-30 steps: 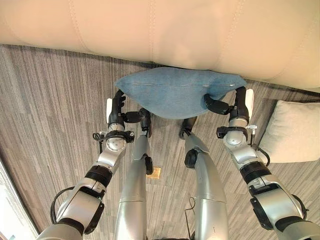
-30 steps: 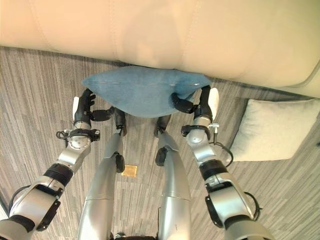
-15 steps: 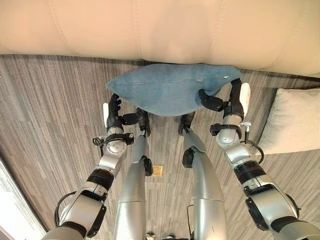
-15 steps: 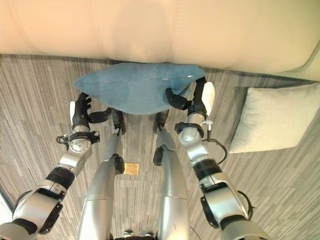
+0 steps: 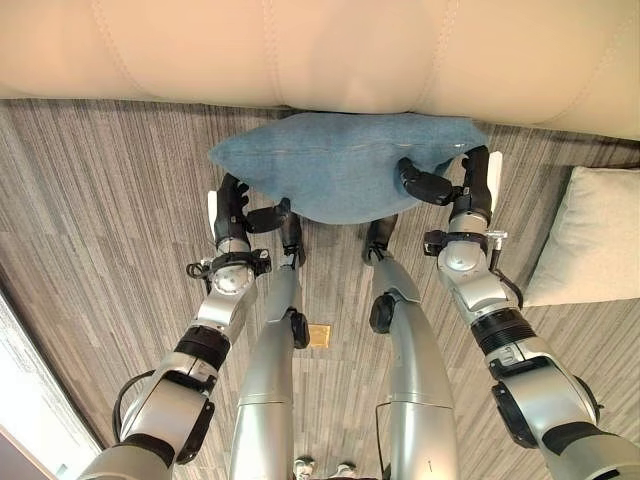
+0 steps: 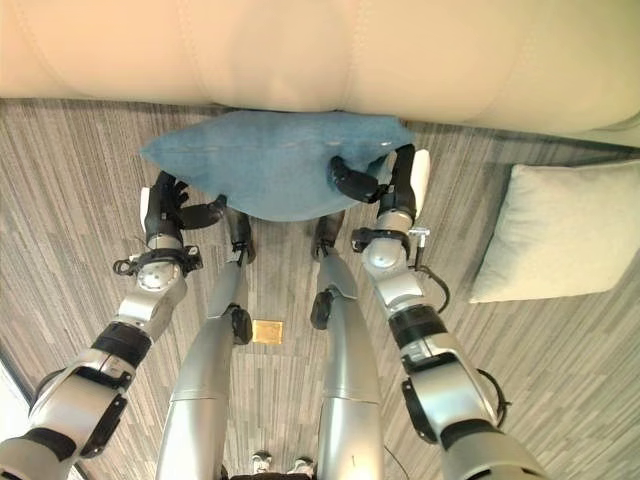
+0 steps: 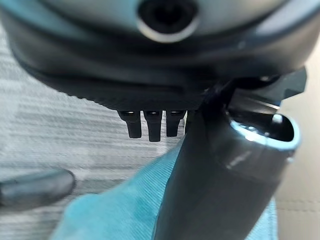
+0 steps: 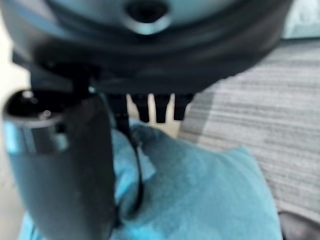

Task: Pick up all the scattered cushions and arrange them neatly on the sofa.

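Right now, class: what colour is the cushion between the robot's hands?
The cushion is plain blue; the left eye view shows it best.

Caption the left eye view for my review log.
Both hands, left hand and right hand, are at a blue cushion before the sofa.

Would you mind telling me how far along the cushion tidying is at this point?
Done: no cushion lies on the visible part of the cream sofa. Under way: the blue fabric cushion stands on the floor just in front of the sofa, the right hand open around its right end and the left hand at its left edge. Left: setting it on the seat, then fetching the beige cushion lying on the grey floor to the right.
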Robot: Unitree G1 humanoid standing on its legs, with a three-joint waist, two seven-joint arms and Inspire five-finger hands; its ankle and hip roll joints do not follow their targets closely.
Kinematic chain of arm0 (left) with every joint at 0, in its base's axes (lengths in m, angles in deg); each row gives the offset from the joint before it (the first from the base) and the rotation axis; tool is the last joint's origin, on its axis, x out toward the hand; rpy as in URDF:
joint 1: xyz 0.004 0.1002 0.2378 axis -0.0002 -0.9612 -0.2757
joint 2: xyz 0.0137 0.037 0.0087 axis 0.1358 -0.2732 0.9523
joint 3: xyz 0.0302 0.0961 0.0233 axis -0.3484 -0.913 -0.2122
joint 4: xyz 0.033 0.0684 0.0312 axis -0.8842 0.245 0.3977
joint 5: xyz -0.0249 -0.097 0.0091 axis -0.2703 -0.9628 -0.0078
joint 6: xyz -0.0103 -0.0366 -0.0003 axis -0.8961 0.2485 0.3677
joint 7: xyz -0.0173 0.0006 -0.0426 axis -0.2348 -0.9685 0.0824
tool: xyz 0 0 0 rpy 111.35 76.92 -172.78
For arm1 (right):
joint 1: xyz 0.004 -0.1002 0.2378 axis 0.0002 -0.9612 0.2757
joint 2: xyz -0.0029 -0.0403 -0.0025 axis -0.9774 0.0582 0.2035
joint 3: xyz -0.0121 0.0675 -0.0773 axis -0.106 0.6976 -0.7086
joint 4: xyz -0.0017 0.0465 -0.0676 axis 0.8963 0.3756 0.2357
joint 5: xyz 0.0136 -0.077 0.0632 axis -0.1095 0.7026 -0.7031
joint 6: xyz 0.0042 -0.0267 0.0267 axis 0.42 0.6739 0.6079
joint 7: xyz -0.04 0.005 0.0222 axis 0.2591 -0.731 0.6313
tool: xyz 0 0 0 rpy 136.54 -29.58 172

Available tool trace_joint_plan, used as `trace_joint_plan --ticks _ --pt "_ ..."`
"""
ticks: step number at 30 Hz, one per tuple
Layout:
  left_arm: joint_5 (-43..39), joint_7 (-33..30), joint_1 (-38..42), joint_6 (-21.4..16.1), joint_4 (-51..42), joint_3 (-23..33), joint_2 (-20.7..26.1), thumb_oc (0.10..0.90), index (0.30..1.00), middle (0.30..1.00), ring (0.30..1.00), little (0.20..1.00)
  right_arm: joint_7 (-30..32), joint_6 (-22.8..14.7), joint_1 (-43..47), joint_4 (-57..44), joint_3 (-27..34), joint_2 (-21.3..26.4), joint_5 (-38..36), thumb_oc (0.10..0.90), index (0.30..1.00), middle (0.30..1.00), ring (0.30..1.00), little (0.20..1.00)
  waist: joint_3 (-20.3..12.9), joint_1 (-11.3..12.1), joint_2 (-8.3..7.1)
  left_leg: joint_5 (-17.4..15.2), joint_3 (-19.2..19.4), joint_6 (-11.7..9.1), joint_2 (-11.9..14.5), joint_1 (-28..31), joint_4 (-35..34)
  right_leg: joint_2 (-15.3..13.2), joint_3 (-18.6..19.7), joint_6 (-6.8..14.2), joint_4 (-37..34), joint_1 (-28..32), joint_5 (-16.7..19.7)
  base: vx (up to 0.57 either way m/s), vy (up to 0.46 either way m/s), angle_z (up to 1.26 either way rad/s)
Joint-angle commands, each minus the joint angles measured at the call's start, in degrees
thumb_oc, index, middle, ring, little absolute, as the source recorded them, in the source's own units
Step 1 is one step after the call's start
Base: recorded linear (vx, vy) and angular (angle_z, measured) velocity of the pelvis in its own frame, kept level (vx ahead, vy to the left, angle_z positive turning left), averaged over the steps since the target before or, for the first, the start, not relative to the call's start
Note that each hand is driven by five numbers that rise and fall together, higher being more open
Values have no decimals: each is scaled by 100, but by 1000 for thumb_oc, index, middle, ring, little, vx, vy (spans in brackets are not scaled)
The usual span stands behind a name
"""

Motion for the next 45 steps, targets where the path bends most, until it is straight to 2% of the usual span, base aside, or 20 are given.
trace_joint_plan --ticks 1,2,3,4,5,6,14,21,25,26,27,28,29,32,33,34,35,38,42,45 --pt "-81 30 -79 -434 31 -221 -182 800 900 900 900 900 -244 -604 316 51 -460 -363 -308 800 900 900 900 900 -1001 88 108 -596 -273 -259 212 -521 129 -53 244 829 -558 -101 -189 0 0 0" --pt "-224 25 189 -494 -57 -345 -239 800 900 900 900 900 -287 -697 483 -47 -538 -488 -540 515 472 472 472 472 -1036 61 80 -591 -296 -265 222 -572 133 -42 253 833 -561 -140 -185 0 0 0" --pt "-228 26 197 -495 -54 -346 -237 800 900 900 900 900 -289 -698 491 -43 -537 -488 -544 515 472 472 472 472 -1034 61 79 -592 -297 -265 221 -577 136 -43 252 833 -560 -144 -185 -7 -30 -1" --pt "-267 34 298 -529 -117 -377 -243 673 709 709 709 709 -320 -733 536 -85 -586 -510 -591 400 300 300 300 300 -1048 44 68 -589 -308 -265 222 -608 145 -37 251 833 -564 -159 -176 -1 -36 -1" --pt "-346 48 402 -576 -213 -427 -266 502 453 453 453 453 -361 -787 579 -174 -619 -538 -649 400 300 300 300 300 -1064 21 56 -583 -326 -269 215 -632 150 -18 250 829 -564 -182 -173 0 -36 -1" --pt "-350 49 407 -576 -212 -428 -264 400 300 300 300 300 -363 -788 584 -173 -618 -536 -652 400 300 300 300 300 -1065 20 60 -583 -330 -270 215 -641 154 -19 246 828 -562 -188 -174 1 -42 2" --pt "-90 136 290 -688 -1210 -518 -258 400 300 300 300 300 -629 -977 114 -1108 -681 -438 -467 400 300 300 300 300 -1355 -30 60 -627 -395 -265 207 -615 220 48 247 782 -394 -199 -295 1 -10 1" --pt "173 363 -642 -667 -2059 -541 -388 400 300 300 300 300 -824 -1118 -1106 -2130 -481 -415 -139 400 300 300 300 300 -1545 -58 53 -923 -452 -240 270 -3 546 -43 107 725 -142 479 -490 29 -34 11" --pt "200 558 -1348 -677 -2467 -630 -443 400 300 300 300 300 -983 -1147 -2000 -2569 -416 -485 -42 400 300 300 300 300 -1578 -67 -8 -1153 -544 -238 265 737 745 -47 -8 691 -109 1274 -653 4 -67 20" --pt "243 655 -1711 -715 -2686 -618 -380 400 300 300 300 300 -1061 -1181 -2380 -2803 -369 -445 50 400 300 300 300 300 -1597 -64 -55 -1269 -572 -238 286 1170 849 -24 -81 650 -146 1760 -737 16 -76 18" --pt "245 653 -1727 -712 -2697 -622 -378 400 300 300 300 300 -1062 -1176 -2398 -2815 -368 -446 52 400 300 300 300 300 -1582 -64 -54 -1274 -575 -240 289 1200 847 -20 -86 650 -156 1795 -739 56 -84 17" --pt "176 748 -2121 -761 -2872 -569 -329 400 300 300 300 300 -1170 -1204 -2753 -3032 -309 -385 83 400 300 300 300 300 -1598 -60 -82 -1365 -583 -260 311 1677 878 30 -155 610 -283 2335 -806 37 -35 11" --pt "176 748 -2122 -760 -2873 -570 -329 400 300 300 300 300 -1170 -1203 -2754 -3033 -309 -385 84 400 300 300 300 300 -1592 -59 -82 -1365 -583 -260 312 1684 876 31 -156 609 -286 2343 -806 73 -53 12" --pt "160 872 -2747 -851 -3284 -369 -110 400 300 300 300 300 -1363 -1225 -3235 -3464 -227 -220 189 400 300 300 300 300 -1686 -29 -124 -1478 -584 -303 364 2497 773 115 -242 584 -631 3253 -866 67 -45 5" --pt "158 914 -2959 -877 -3388 -301 -29 400 300 300 300 300 -1433 -1234 -3351 -3609 -199 -175 215 400 300 300 300 300 -1714 -17 -138 -1349 -548 -274 356 2680 712 125 -322 532 -819 3486 -727 126 -28 9" --pt "203 1014 -3372 -916 -3630 -149 132 400 300 300 300 300 -1618 -1260 -3551 -3907 -180 -67 256 400 300 300 300 300 -1819 33 -151 -1403 -554 -288 361 3172 616 195 -334 535 -1054 4046 -762 71 -4 11" --pt "203 1014 -3379 -913 -3636 -149 133 400 300 300 300 300 -1619 -1258 -3557 -3911 -181 -67 256 400 300 300 300 300 -1803 34 -151 -1401 -553 -289 362 3199 606 198 -335 536 -1065 4074 -759 194 -14 13" --pt "214 1119 -3916 -907 -3810 25 239 400 300 300 300 300 -1861 -1269 -3867 -4180 -147 14 299 400 300 300 300 300 -1992 143 -165 -1441 -570 -290 323 3985 309 296 -398 563 -1344 4886 -797 124 2 3" --pt "76 1239 -4218 -838 -3846 95 207 400 300 300 300 300 -1972 -1216 -4142 -4241 -95 44 329 400 300 300 300 300 -2081 194 -184 -1429 -609 -302 266 4365 133 318 -487 587 -1517 5367 -829 106 13 24" --pt "91 1326 -4320 -766 -3774 57 191 400 300 300 300 300 -1936 -1145 -4346 -4217 43 49 441 400 300 300 300 300 -2136 253 -214 -1415 -674 -361 181 4472 150 292 -739 593 -1663 5741 -854 83 10 55"
